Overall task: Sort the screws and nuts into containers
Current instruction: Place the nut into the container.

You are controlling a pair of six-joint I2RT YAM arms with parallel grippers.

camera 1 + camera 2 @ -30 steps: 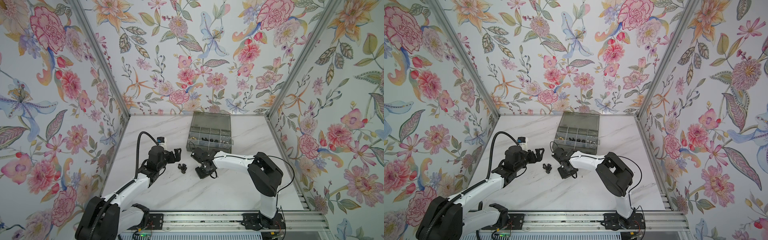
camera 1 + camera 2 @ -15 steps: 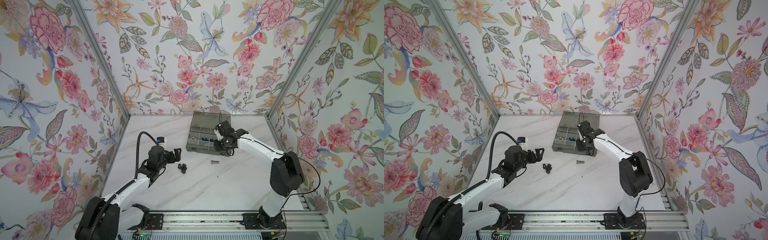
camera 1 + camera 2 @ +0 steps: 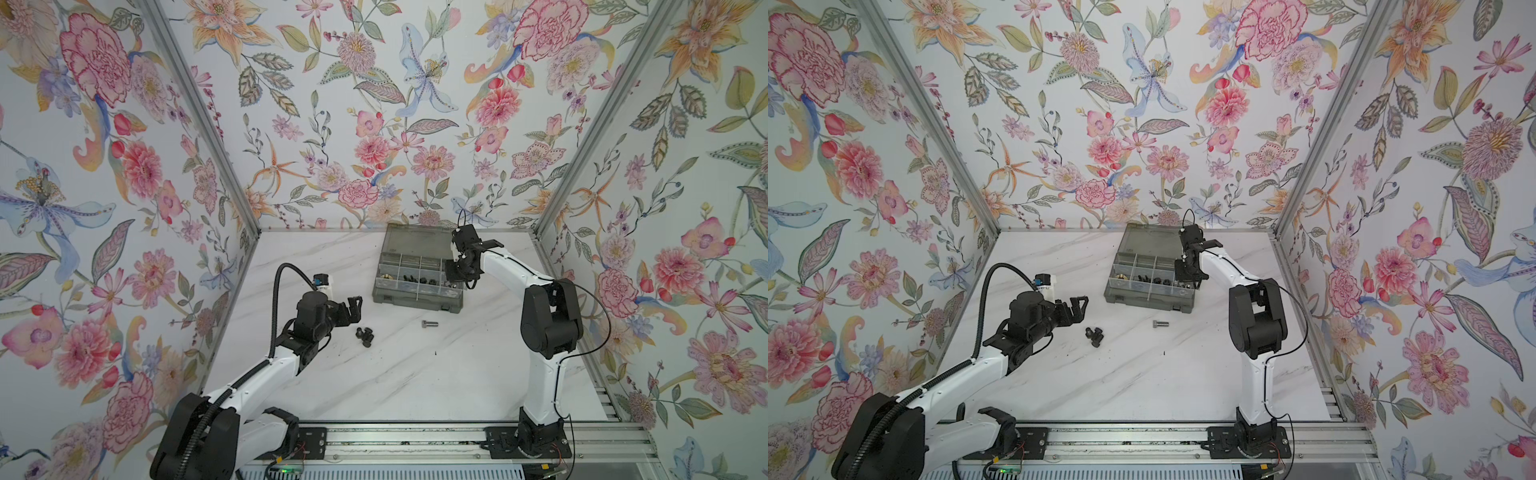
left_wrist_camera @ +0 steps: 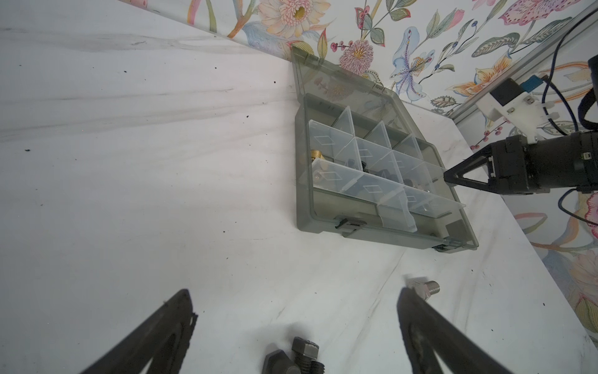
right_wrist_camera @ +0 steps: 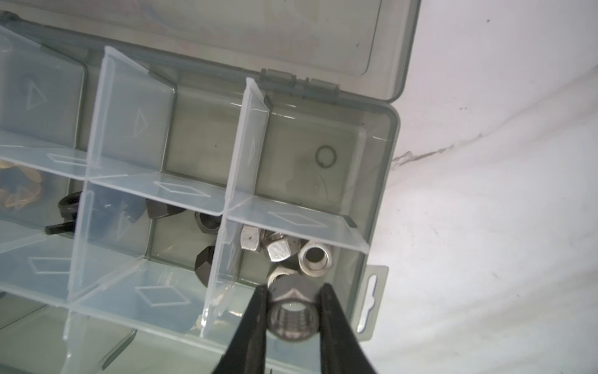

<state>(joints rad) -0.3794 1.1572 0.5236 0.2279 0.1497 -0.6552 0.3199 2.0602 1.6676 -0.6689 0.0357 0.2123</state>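
The shiny silver hexagonal nut (image 5: 293, 311) is pinched by two opposite sides between the black fingers (image 5: 252, 323) of the right hand (image 5: 294, 288), its threaded bore facing back toward the wrist. The hand points steeply down from the bent right arm (image 3: 511, 270) at the right end of the smoky grey translucent plastic organiser box (image 3: 415, 302). It holds the nut over the right-end compartment (image 5: 354, 262), where other silver nuts (image 5: 291, 252) lie loose. The box's lid (image 3: 415, 239) is open toward the far side.

On the white marble-patterned bench (image 3: 415, 374), nearer than the box, a silver hex-head bolt (image 3: 430, 323) lies flat, its long axis left-right and its head to the left.

The left hand (image 3: 352, 311) reaches rightward low over the bench, jaws wide and empty. The cluster of stubby black bolts (image 3: 364, 332) lies just near of its fingertips.
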